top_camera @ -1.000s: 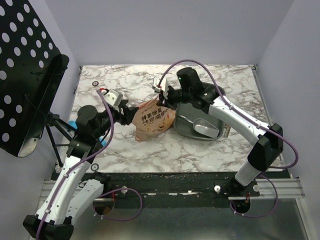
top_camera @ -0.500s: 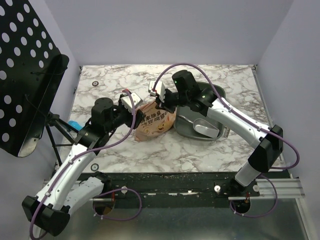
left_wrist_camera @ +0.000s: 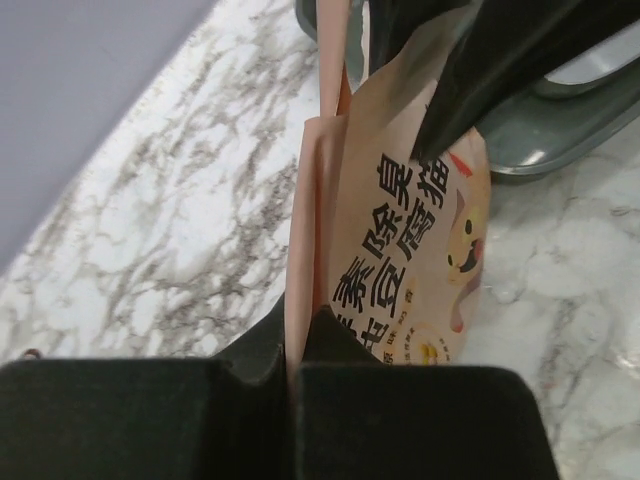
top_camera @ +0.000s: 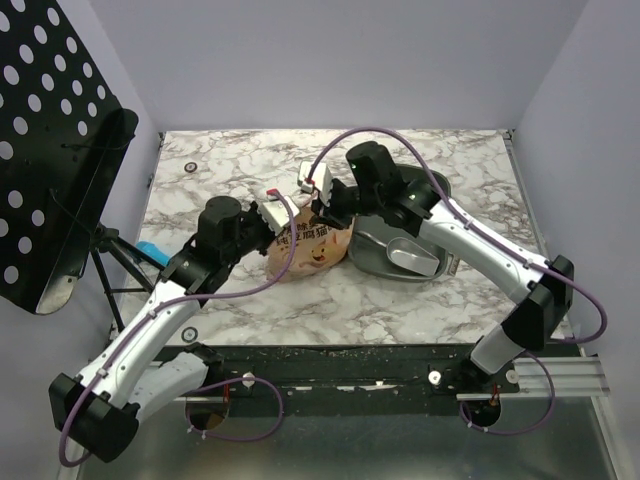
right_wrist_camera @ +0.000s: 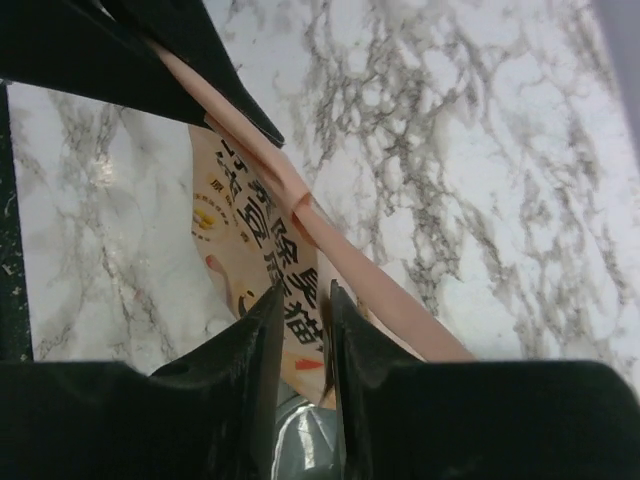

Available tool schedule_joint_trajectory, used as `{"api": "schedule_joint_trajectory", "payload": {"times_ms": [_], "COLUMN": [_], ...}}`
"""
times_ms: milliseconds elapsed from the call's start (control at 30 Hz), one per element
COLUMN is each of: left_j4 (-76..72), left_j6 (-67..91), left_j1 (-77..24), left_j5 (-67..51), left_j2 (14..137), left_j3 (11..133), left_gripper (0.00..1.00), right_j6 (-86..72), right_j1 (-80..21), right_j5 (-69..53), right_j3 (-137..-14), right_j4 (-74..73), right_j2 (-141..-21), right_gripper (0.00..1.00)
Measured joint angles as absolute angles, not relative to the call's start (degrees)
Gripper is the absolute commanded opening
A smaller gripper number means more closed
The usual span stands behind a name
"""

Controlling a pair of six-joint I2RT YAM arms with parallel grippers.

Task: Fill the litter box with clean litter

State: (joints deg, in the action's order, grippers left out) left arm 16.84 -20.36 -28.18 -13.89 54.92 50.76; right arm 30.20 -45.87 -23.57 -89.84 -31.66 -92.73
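Observation:
An orange-tan printed bag (top_camera: 310, 250) lies on the marble table, its top raised at my grippers and its right side by the dark grey litter box (top_camera: 370, 252). My left gripper (top_camera: 277, 222) is shut on the bag's pink sealed edge (left_wrist_camera: 305, 250), which is pinched flat between its jaws (left_wrist_camera: 295, 340). My right gripper (top_camera: 325, 208) hovers at the bag's top, and its fingers (right_wrist_camera: 300, 300) stand a narrow gap apart with the bag's print (right_wrist_camera: 240, 230) showing through. A strip of the litter box (right_wrist_camera: 300, 440) shows below them. The clean litter is hidden.
A small grey scoop (top_camera: 412, 256) lies inside the litter box. A black perforated panel on a stand (top_camera: 50, 150) rises at the left edge, with a blue object (top_camera: 148, 248) beside it. A small ring (top_camera: 192, 166) sits at the table's far left.
My left gripper has moved right to the bag's edge and shut on it. The right gripper, shut on the bag's top before, now has its jaws parted.

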Motion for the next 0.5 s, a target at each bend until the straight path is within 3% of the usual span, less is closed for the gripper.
{"api": "schedule_joint_trajectory", "payload": {"times_ms": [67,167,367,500], "left_j4": [14.4,13.3,18.0,22.2], "left_j6": [-24.2,-27.9,-30.5,-30.9], "left_j1": [-28.3,-28.3,-28.1,-28.0], "left_j5": [-12.4,-11.8,-13.4,-17.5], "left_j2": [52.4,49.3,44.4,41.6], "left_j3": [48.1,45.6,45.2,45.3], "left_gripper": [0.0,0.0,0.0,0.0], "right_j6": [29.2,26.8,13.1,2.6], "right_j1": [-46.3,-46.5,-42.4,-41.2], "right_j5": [-21.2,-15.2,1.4,5.3], "right_j3": [-89.3,-86.5,-83.9,-77.9], "right_j4": [-30.2,-27.5,-27.3,-31.7], "right_j2": [-90.6,-84.1,-74.8,-71.9], "right_gripper": [0.51,0.56,0.55,0.45]}}
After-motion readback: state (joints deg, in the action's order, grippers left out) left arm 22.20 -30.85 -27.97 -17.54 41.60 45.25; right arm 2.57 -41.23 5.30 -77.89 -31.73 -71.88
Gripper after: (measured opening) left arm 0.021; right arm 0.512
